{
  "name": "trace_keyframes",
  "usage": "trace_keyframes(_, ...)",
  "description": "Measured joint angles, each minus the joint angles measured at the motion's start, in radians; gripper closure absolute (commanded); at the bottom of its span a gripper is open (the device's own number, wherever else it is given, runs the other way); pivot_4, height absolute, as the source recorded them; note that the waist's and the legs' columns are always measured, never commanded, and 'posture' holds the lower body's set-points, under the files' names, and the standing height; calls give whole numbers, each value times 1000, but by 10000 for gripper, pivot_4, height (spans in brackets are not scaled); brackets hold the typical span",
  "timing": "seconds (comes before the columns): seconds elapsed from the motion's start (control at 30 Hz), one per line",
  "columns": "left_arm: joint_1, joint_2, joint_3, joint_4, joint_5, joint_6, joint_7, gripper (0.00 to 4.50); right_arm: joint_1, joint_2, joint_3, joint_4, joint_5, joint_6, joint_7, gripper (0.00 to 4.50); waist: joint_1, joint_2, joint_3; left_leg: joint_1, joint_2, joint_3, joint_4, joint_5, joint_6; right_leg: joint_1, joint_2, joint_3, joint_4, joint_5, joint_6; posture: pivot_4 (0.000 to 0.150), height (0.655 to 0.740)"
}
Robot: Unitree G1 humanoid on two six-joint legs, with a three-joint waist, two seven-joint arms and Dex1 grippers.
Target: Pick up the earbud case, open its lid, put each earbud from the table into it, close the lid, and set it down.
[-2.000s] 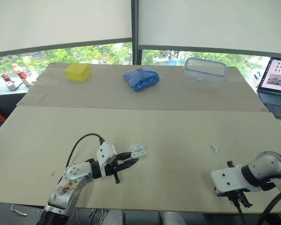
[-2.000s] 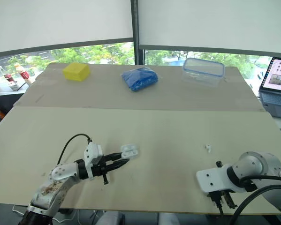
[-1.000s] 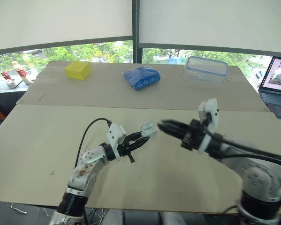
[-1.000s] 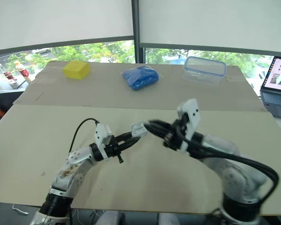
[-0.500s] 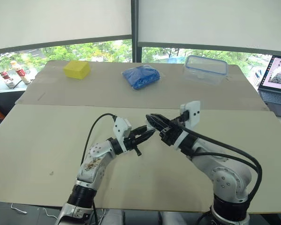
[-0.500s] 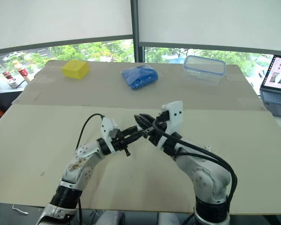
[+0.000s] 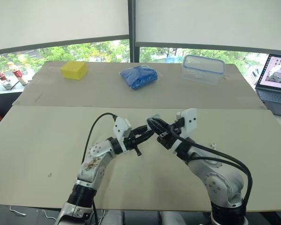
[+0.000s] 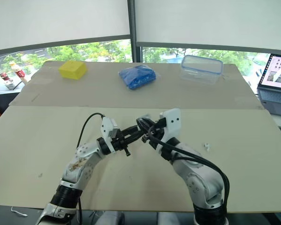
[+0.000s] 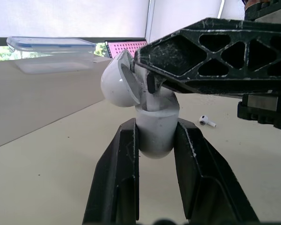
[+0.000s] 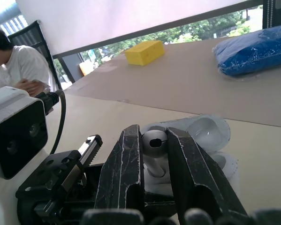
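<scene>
Right claw [image 10: 154,132], pinching a small white earbud [image 10: 154,143], has now reached the open white earbud case [image 9: 154,140] clamped in left claw [image 9: 155,125], so insertion seems to be under way.

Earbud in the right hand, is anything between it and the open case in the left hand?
Nothing visible stands between them. The right hand holds the earbud right at the mouth of the case, which the left hand grips, and the lid is swung open to one side, clear of the opening.
</scene>
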Motion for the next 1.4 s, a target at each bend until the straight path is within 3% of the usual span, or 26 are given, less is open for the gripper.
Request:
trace_keyframes(0.2, 0, 0, -6, 14, 1, 0, -3, 39355, 22, -14, 36, 1, -40, -36, 0, 41510, 0, 0, 0, 0, 0, 0, 0, 0, 0, 0, 0, 0, 0, 0, 0, 1500, 6909)
trace_keyframes(0.27, 0, 2, -8, 17, 1, 0, -5, 39355, 33, -18, 43, 1, -55, -55, 0, 31140, 0, 0, 0, 0, 0, 0, 0, 0, 0, 0, 0, 0, 0, 0, 0, 1500, 6909)
trace_keyframes(0.4, 0, 7, -8, 17, 2, 0, -3, 39355, 41, -40, 50, -17, -66, -60, 1, 17241, -1, 0, 0, 0, 0, 0, 0, 0, 0, 0, 0, 0, 0, 0, 0, 1500, 6909)
trace_keyframes(0.67, 0, 1, -9, 16, 6, -18, 4, 39355, 140, -169, -109, -158, 62, -5, 48, 17116, 4, 0, 0, 0, 0, 0, 0, 0, 0, 1, 0, 0, -2, 0, 0, 1500, 6909)
trace_keyframes(0.83, 18, 30, -10, 16, 40, -63, 6, 39355, 355, -325, -268, -215, -10, -75, 96, 17116, 11, 0, 0, 0, 0, 0, 0, 0, 0, 2, 0, 0, -3, 0, 0, 1500, 6909)
trace_keyframes(1.03, 65, 84, 20, 14, 54, -94, 16, 39355, 676, -322, -508, -101, -121, -326, 196, 17116, 22, 0, 0, 2, 0, 1, 0, 0, 0, 4, 0, 1, -2, 0, 0, 1500, 6909)
trace_keyframes(1.23, 91, 98, 22, 9, 56, -104, 19, 39355, 835, -283, -587, 95, -174, -525, 284, 17116, 22, 1, -1, 3, 0, 2, -1, 0, 0, 4, 0, 1, -3, 0, 0, 1500, 6909)
trace_keyframes(1.4, 99, 100, 21, 6, 57, -108, 23, 39355, 890, -260, -621, 197, -172, -606, 327, 1141, 22, 2, -1, 3, 0, 2, -1, 0, 0, 4, 0, 1, -3, 0, 0, 1500, 6909)
